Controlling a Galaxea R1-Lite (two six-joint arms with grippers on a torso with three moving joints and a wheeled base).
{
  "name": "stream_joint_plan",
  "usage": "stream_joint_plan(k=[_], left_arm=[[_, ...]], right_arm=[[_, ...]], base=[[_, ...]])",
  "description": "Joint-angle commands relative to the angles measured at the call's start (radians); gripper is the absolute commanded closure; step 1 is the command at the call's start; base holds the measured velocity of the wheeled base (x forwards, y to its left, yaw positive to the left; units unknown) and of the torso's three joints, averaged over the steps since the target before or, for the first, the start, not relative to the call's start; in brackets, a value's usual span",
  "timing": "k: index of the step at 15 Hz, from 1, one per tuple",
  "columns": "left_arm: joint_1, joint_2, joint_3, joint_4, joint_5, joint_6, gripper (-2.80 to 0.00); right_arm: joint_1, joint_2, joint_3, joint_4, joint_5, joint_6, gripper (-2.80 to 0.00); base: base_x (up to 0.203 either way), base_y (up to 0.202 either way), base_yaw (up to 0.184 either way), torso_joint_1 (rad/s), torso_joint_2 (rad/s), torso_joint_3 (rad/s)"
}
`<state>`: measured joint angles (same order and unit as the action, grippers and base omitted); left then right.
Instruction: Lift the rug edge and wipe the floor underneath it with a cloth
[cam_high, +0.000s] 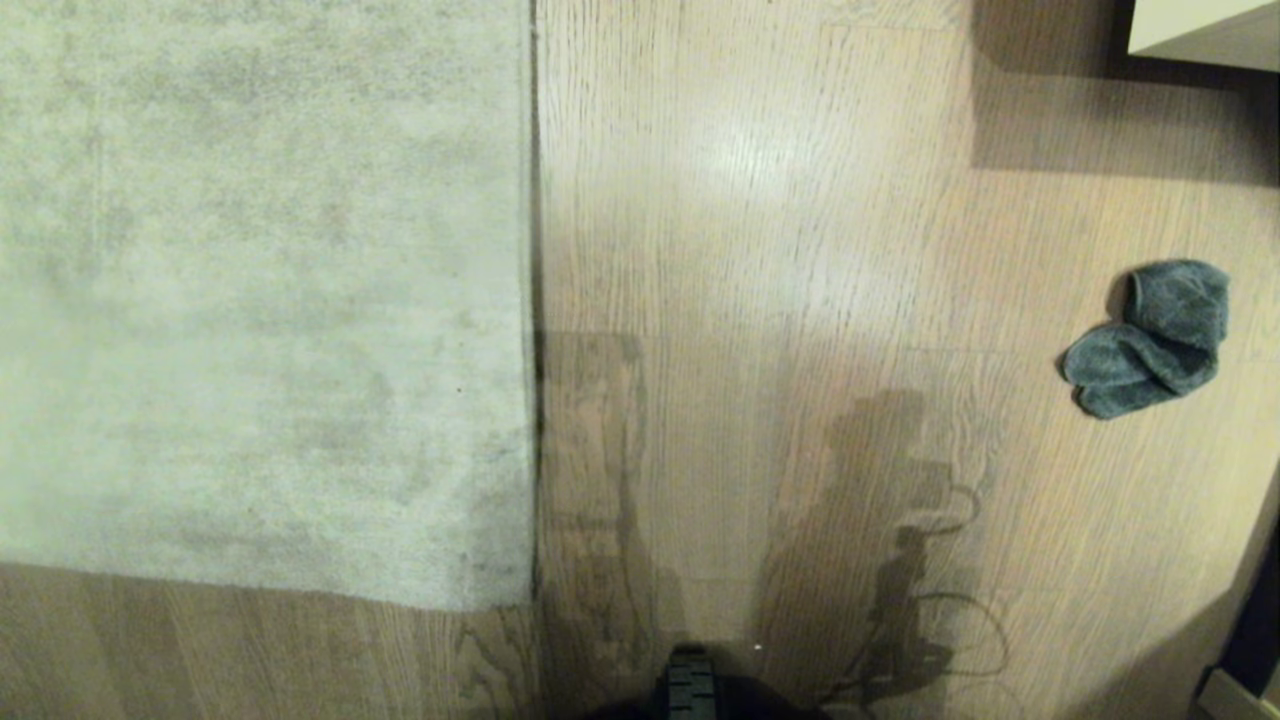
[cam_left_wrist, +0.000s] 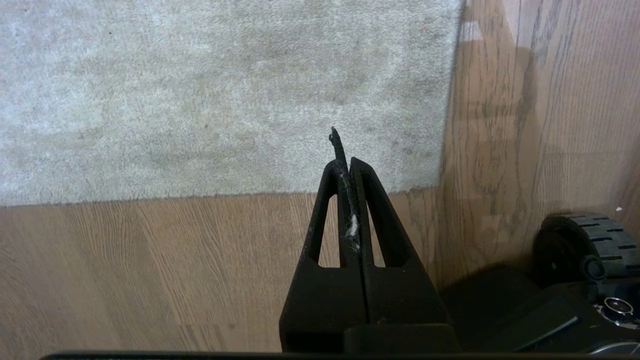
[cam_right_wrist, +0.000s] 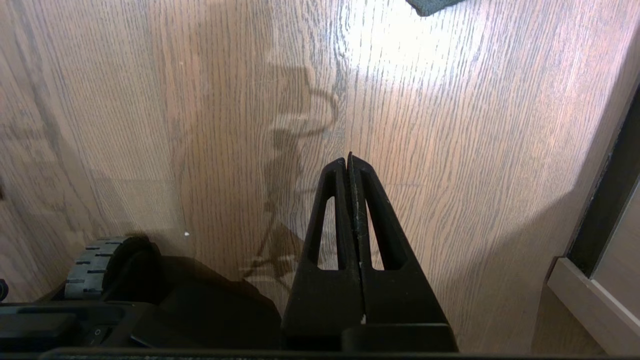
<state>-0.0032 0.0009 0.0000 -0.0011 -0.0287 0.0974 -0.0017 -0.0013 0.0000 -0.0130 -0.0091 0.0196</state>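
Big pale rug filling the left half of the head view, lying flat. Rug edge (cam_high: 531, 300) running straight down the middle, square corner at lower centre. Looks thin and floppy but wide and heavy; best pinched right at the corner. Left gripper (cam_left_wrist: 348, 162) shut, empty, hanging above that corner. Bare wood floor (cam_high: 760, 250) in the middle. Right gripper (cam_right_wrist: 350, 161) shut, empty, over the planks. Cloth (cam_high: 1150, 338) far right, soft, light, bunched up; easy to grab on top.
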Motion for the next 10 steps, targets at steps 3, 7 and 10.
stream_joint_plan(k=[3,7,10], left_arm=[[0.0,0.001,0.0,0.0,0.0,-0.002,0.0],[-0.001,0.001,0.0,0.0,-0.002,-0.012,0.0],[0.0,0.001,0.0,0.0,0.0,-0.019,0.0]], right_arm=[[0.0,0.003,0.0,-0.001,0.0,0.0,0.0],[0.0,0.003,0.0,-0.001,0.0,0.0,0.0],[0.0,0.003,0.0,-0.001,0.0,0.0,0.0]], base=[[0.0,0.0,0.0,0.0,0.0,0.0],[0.0,0.0,0.0,0.0,0.0,0.0],[0.0,0.0,0.0,0.0,0.0,0.0]])
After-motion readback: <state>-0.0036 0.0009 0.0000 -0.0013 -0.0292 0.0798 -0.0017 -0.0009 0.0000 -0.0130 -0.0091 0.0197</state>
